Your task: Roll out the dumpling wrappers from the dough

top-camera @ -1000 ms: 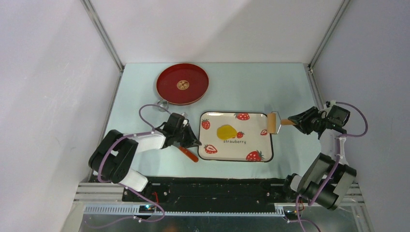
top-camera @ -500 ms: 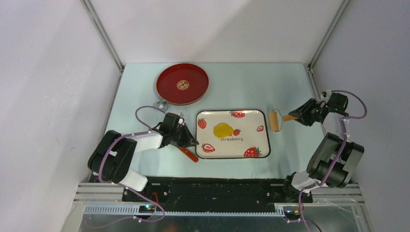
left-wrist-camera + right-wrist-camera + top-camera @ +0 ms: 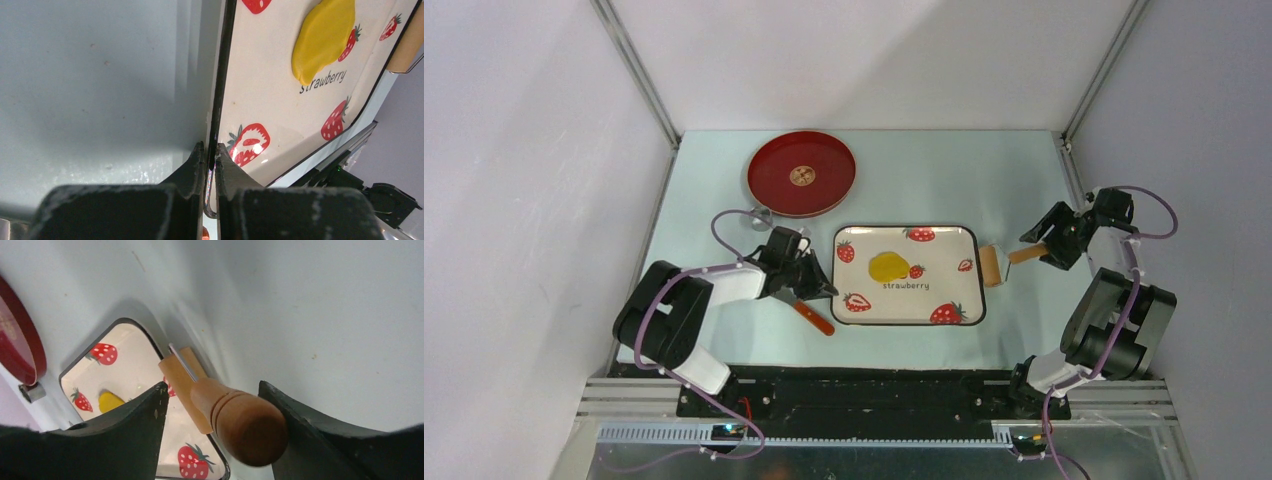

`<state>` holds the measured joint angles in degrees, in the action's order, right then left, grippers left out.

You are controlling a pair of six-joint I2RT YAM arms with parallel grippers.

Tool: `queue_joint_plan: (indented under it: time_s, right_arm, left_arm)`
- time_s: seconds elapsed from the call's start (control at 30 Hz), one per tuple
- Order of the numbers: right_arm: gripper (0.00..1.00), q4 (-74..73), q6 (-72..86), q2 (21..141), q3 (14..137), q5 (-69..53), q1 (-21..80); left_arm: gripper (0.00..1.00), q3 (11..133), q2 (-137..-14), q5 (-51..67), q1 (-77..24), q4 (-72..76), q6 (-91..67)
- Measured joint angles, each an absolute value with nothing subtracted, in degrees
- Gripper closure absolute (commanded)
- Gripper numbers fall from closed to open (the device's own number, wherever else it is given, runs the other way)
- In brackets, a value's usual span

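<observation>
From above, the dough (image 3: 890, 267) is seen as a flattened yellow patch on the strawberry tray (image 3: 944, 275). It lies at about three o'clock from the left gripper (image 3: 821, 290) and nine o'clock from the right gripper (image 3: 1036, 245), well apart from both. At the left wrist, the left gripper (image 3: 210, 150) is shown clamped on the black rim of the strawberry tray (image 3: 260, 90), with the dough (image 3: 322, 37) at one o'clock, farther across the tray. At the right wrist, the right gripper (image 3: 212, 390) is held spread wide. The handle of the wooden roller (image 3: 235, 415) lies loose between its fingers, and the dough (image 3: 110, 401) is found at nine o'clock, past the finger on that side.
</observation>
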<state>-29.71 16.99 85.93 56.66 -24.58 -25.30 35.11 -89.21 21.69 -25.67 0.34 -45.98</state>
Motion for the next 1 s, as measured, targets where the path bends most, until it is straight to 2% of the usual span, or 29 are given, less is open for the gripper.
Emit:
queue_joint_plan:
  time_s: [0.03, 0.07, 0.13, 0.37, 0.43, 0.5, 0.53, 0.57, 0.6, 0.7, 0.83, 1.0]
  right_arm:
    - [0.27, -29.91, 16.95, 85.93, 56.66, -23.68, -25.3]
    - [0.08, -30.09, 16.93, 85.91, 56.66, -22.81, -25.3]
    - [0.01, -30.44, 17.52, 85.76, 56.66, -21.56, -25.26]
    - [0.01, -32.18, 19.09, 80.42, 56.69, -15.09, -24.51]
    - [0.0, -32.58, 19.7, 77.8, 56.88, -12.99, -24.25]
    - [0.01, -32.8, 20.05, 75.7, 57.41, -11.73, -23.79]
    - [0.01, -32.95, 20.23, 74.89, 57.95, -11.09, -23.46]
    - [0.01, -33.04, 20.45, 74.39, 58.61, -10.72, -23.05]
    - [0.01, -33.28, 20.64, 74.06, 59.55, -10.41, -22.22]
    - [0.01, -33.58, 20.97, 73.73, 61.93, -12.86, -18.9]
    - [0.01, -33.8, 20.95, 72.44, 62.33, -15.42, -12.19]
    - [0.01, -34.57, 20.67, 71.68, 62.39, -17.12, -0.95]
  left_arm:
    - [1.0, 35.42, -89.27, 21.43, -25.85, -0.01, -45.82]
    - [1.0, 35.62, -89.27, 21.15, -26.0, -0.36, -45.58]
    - [1.0, 35.99, -89.36, 20.75, -26.28, -0.86, -45.34]
    - [0.98, 36.4, -89.19, 19.7, -26.89, -1.65, -44.99]
    - [0.93, 36.4, -88.97, 19.22, -27.09, -1.76, -45.04]
    - [0.82, 36.38, -88.66, 18.59, -27.24, -1.87, -45.1]
    - [0.68, 36.34, -88.4, 18.09, -27.4, -1.98, -45.19]
    - [0.59, 36.29, -88.07, 17.43, -27.57, -2.37, -45.23]
    - [0.45, 36.14, -87.5, 16.58, -27.66, -2.9, -45.8]
    - [0.19, 35.92, -83.88, 14.46, -27.62, -4.49, -46.46]
    - [0.1, 35.2, -76.29, 11.62, -27.03, -6.39, -47.86]
    - [0.08, 32.16, -64.84, 11.11, -24.47, -6.46, -50.37]
